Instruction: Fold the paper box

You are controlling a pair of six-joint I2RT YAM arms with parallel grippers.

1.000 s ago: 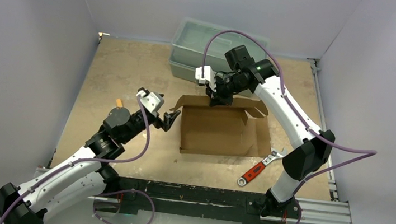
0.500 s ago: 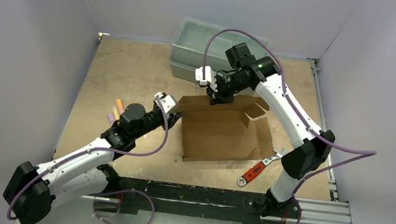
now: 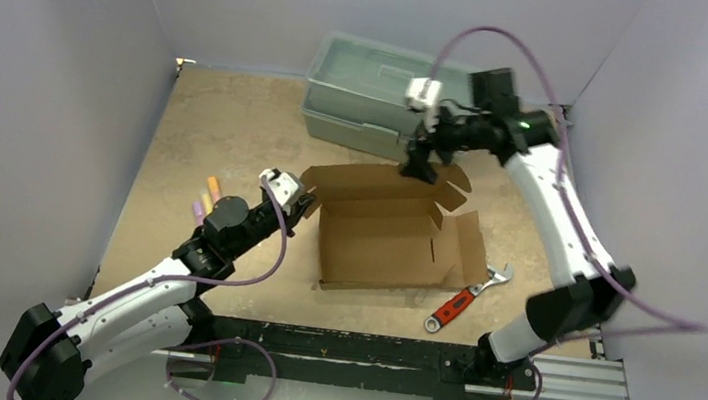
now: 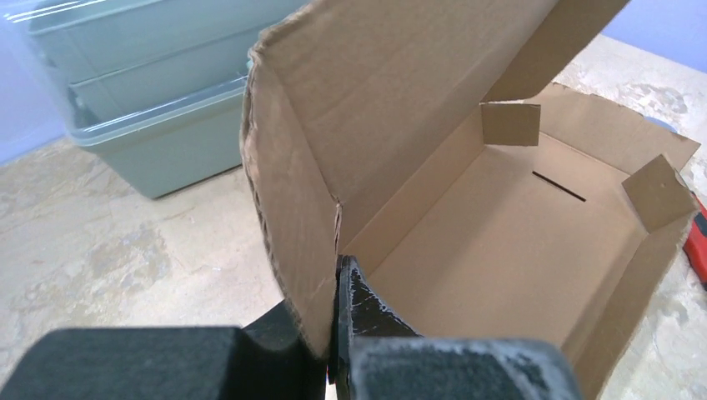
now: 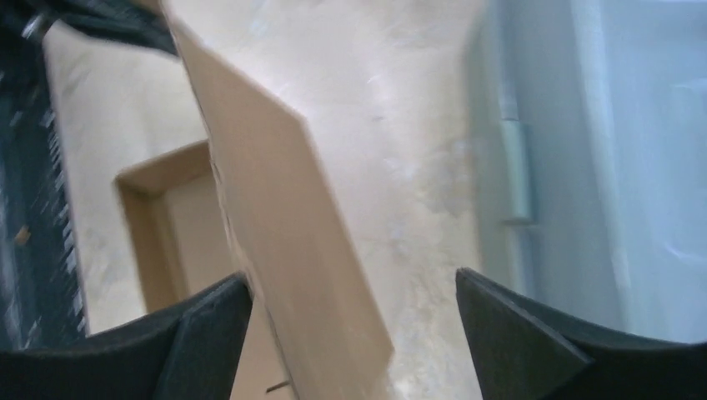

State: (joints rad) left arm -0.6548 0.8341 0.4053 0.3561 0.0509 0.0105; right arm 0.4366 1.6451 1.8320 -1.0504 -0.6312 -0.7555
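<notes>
Pale lilac walls (image 3: 65, 46) close in a worn, sandy-brown tabletop (image 3: 207, 133), with a dark rail (image 3: 334, 344) along its near edge where the two arms are bolted. At the far side sits a grey-green plastic bin (image 3: 361, 100) with a translucent lid. Just near of it, about the middle of the tabletop, lies the cardboard box (image 3: 390, 249), partly formed: its base is flat on the surface, its wide far panel stands tilted up, its left wall is raised, and its right flap lies open toward the right. The left wrist view shows the brown inside of the box (image 4: 500, 225), with a narrow slot in the floor and small tabs standing at the far corners. The left gripper (image 3: 301, 202) is at the box's far-left corner; its dark fingers (image 4: 358, 308) are pinched narrow on the lower edge of the raised left wall. The right gripper (image 3: 421, 165) hangs over the top edge of the far panel, between box and bin; in its own wrist view the jaws stand wide, and a blurred slab of cardboard (image 5: 283, 250) passes between them, close by one finger (image 5: 208, 325). A red-handled wrench (image 3: 459, 301) lies near the box's near-right corner. Some small coloured pieces (image 3: 207, 198), too small to identify, lie left of the left arm.
</notes>
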